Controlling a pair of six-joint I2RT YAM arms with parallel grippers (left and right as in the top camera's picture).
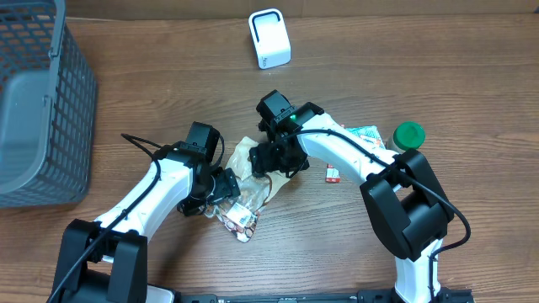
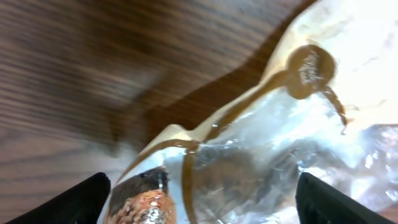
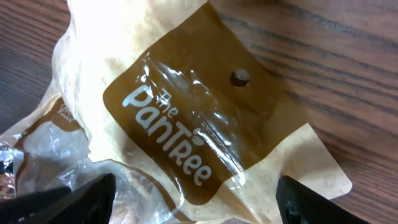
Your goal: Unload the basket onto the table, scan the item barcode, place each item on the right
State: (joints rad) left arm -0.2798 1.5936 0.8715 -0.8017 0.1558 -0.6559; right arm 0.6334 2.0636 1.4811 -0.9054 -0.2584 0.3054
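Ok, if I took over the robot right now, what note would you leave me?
Left gripper: open, over the clear end of the bread bag, holding nothing.
Right gripper: open, over the bag's brown PanTree label.
The bag lies on the table. The white box, probably the scanner, stands apart at the far edge.
Done: both grippers are at the bag. A white label, probably the barcode, is in view on the bag's clear end.
Left: grasp the bag, find its barcode, show it to the scanner.
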